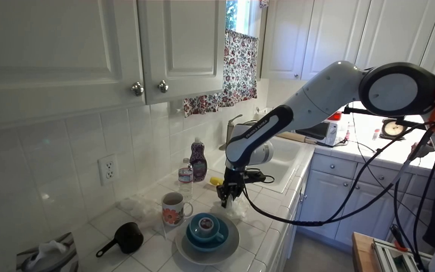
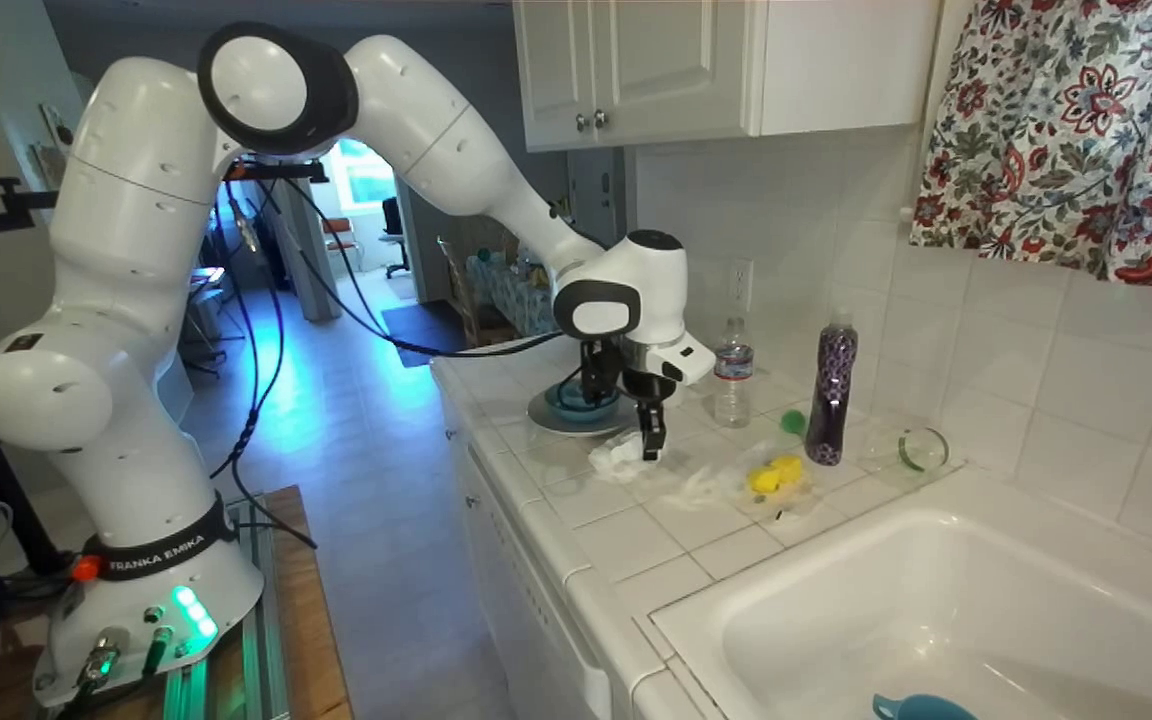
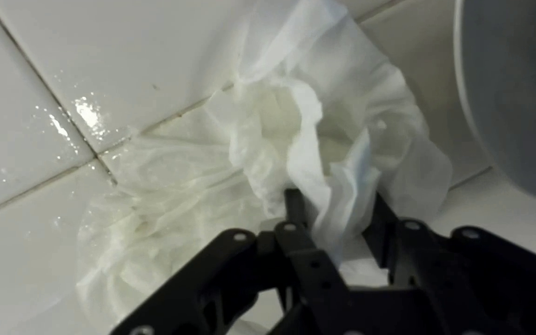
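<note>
My gripper [image 3: 336, 200] points down at the counter, its black fingers apart. A crumpled white paper [image 3: 333, 60] has a folded ridge standing between the fingers. The ridge lies near the left finger, and a gap shows beside the right one. The paper also shows under the gripper in both exterior views [image 1: 238, 210] [image 2: 619, 457]. A thin, wet-looking crumpled sheet [image 3: 156, 204] lies flat beside it. A grey plate [image 3: 514, 102] is close on the right in the wrist view. In an exterior view the plate [image 1: 233, 236] bears a blue bowl and a blue cup [image 1: 198, 235].
A flowered mug [image 1: 170, 211], a water bottle [image 1: 185, 181], a purple bottle [image 2: 831, 395] and yellow pieces [image 2: 776, 475] stand or lie nearby. A black pan [image 1: 130, 238] lies on the counter. The sink [image 2: 896, 570] holds a blue item [image 2: 924, 708]. Cabinets [image 1: 187, 49] hang above.
</note>
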Action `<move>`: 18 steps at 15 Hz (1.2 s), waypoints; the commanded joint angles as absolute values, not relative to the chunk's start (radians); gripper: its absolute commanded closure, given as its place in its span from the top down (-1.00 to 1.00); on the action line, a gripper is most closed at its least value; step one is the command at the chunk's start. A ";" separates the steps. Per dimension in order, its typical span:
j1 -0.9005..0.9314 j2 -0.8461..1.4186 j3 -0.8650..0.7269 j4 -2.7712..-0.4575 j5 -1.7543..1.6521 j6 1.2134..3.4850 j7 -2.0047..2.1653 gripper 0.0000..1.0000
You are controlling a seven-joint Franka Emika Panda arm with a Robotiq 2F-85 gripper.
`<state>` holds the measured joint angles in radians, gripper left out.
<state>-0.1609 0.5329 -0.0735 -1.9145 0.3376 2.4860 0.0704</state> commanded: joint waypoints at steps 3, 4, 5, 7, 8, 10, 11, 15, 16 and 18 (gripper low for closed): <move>-0.153 0.588 -0.071 -1.851 0.310 2.473 0.101 -1.00; -0.149 0.597 -0.072 -1.846 0.306 2.473 0.104 -1.00; -0.145 0.607 -0.075 -1.840 0.303 2.479 0.110 -1.00; -0.144 0.636 -0.082 -1.806 0.300 2.475 0.133 -0.99; -0.145 0.646 -0.086 -1.790 0.299 2.472 0.146 -0.99; -0.151 0.663 -0.096 -1.757 0.303 2.472 0.175 -0.99; -0.156 0.673 -0.104 -1.736 0.306 2.469 0.191 -0.99; -0.174 0.718 -0.140 -1.651 0.308 2.453 0.262 -0.99; -0.180 0.734 -0.150 -1.622 0.308 2.446 0.281 -0.99; -0.188 0.765 -0.166 -1.570 0.306 2.428 0.318 -0.99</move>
